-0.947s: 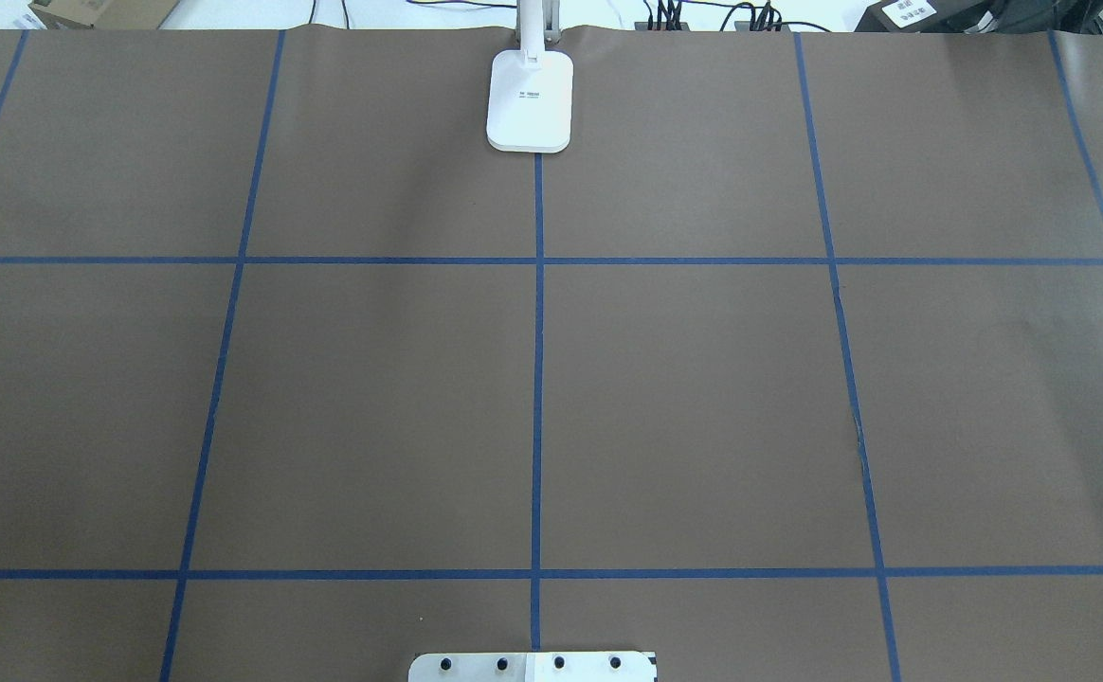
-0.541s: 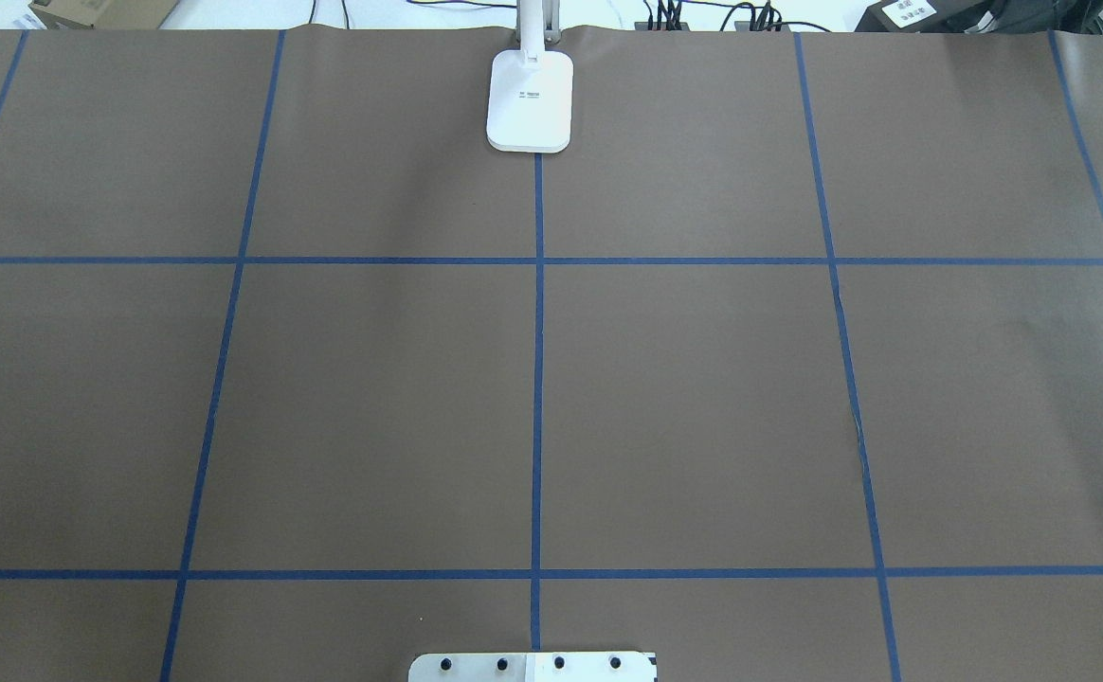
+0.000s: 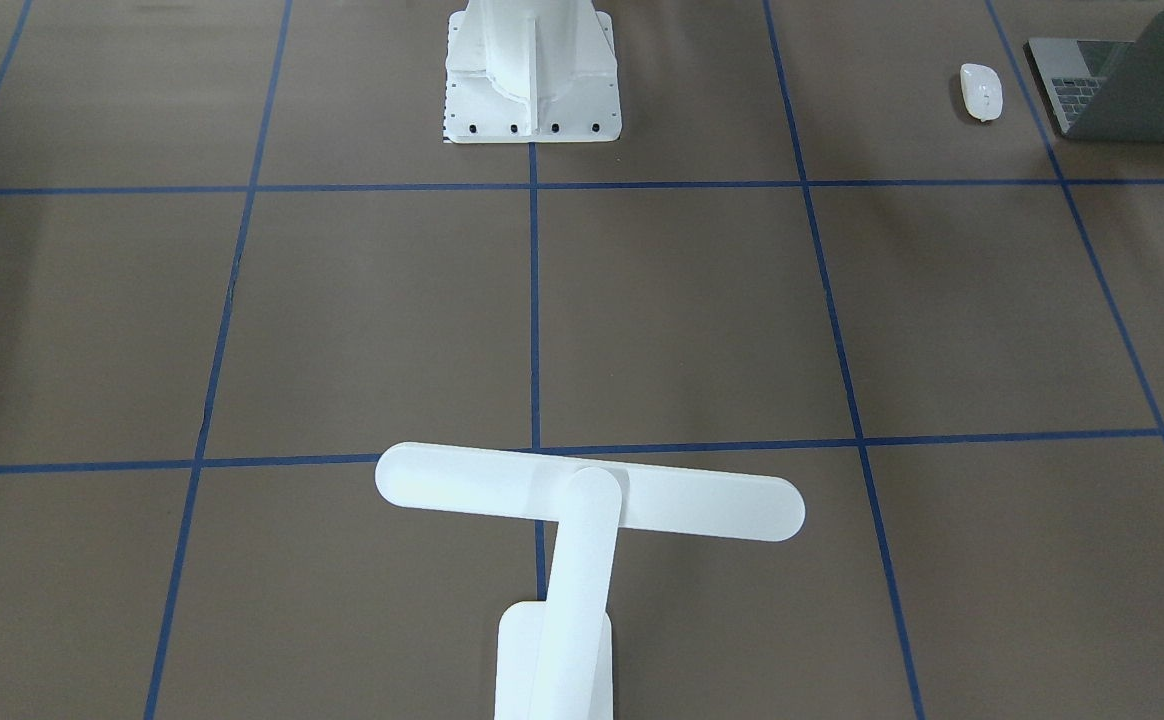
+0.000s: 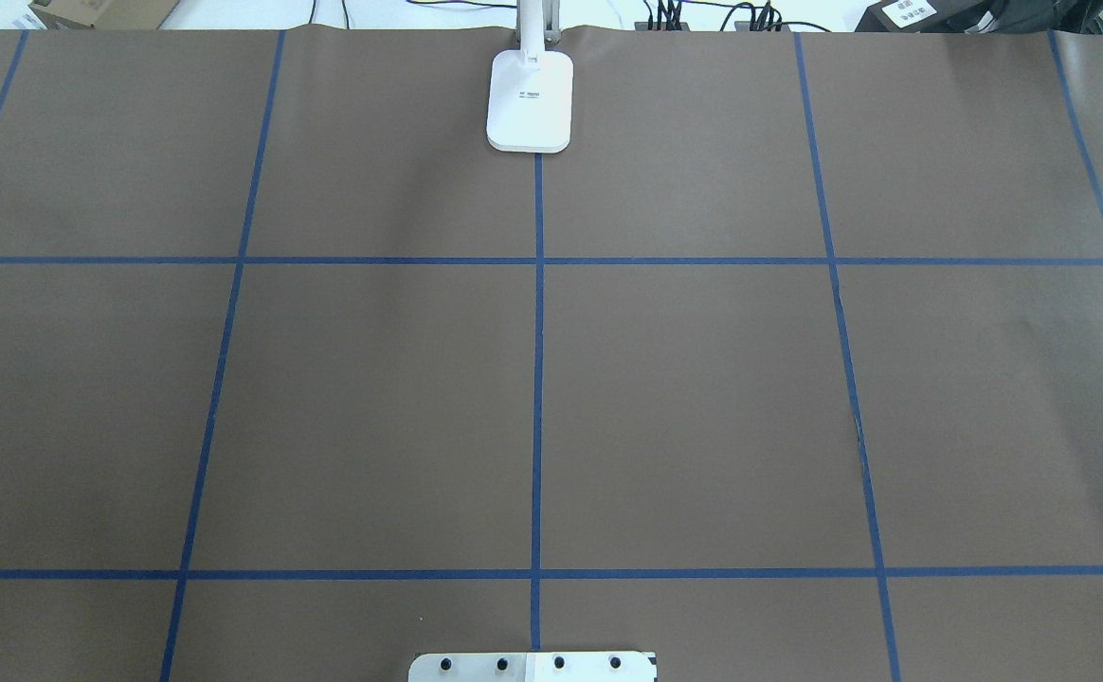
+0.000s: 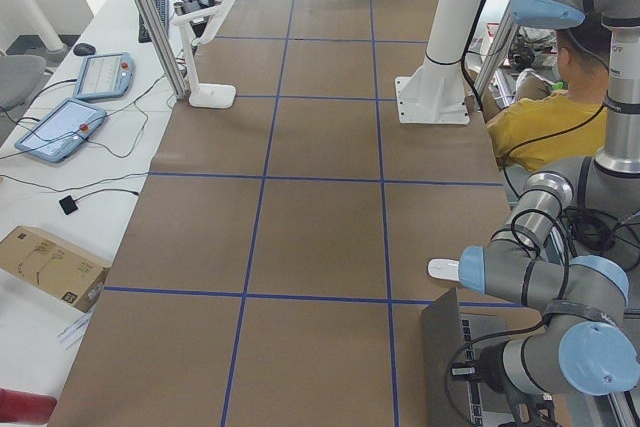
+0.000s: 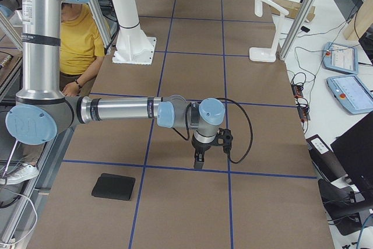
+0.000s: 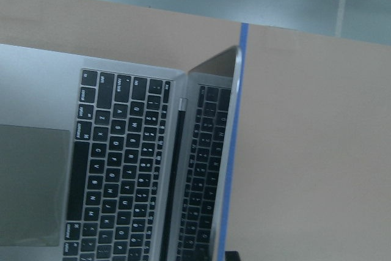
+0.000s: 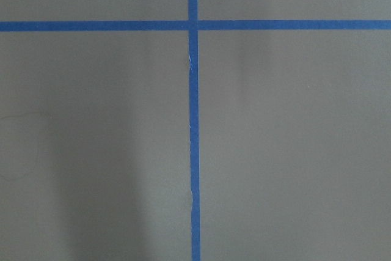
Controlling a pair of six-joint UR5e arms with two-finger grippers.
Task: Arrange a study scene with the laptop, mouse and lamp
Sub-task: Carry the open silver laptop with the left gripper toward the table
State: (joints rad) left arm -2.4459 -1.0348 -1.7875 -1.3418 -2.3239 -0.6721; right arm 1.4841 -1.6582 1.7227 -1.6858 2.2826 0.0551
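The grey laptop (image 3: 1132, 90) stands half open at the table's left end near the robot, and its black keys fill the left wrist view (image 7: 122, 169). The white mouse (image 3: 981, 91) lies just beside it. The white lamp (image 3: 590, 493) stands at the far middle edge, and its base (image 4: 530, 99) shows in the overhead view. My left gripper (image 5: 470, 372) hangs close over the laptop (image 5: 445, 347); it is partly open. My right gripper (image 6: 199, 162) points down above bare table, and it is open.
A white bolted pedestal (image 3: 532, 80) stands mid-table at the robot's side. A flat black pad (image 6: 114, 186) lies near the right end. A person in a yellow shirt (image 6: 76, 39) sits behind the robot. Blue tape lines (image 8: 193, 120) grid the brown table.
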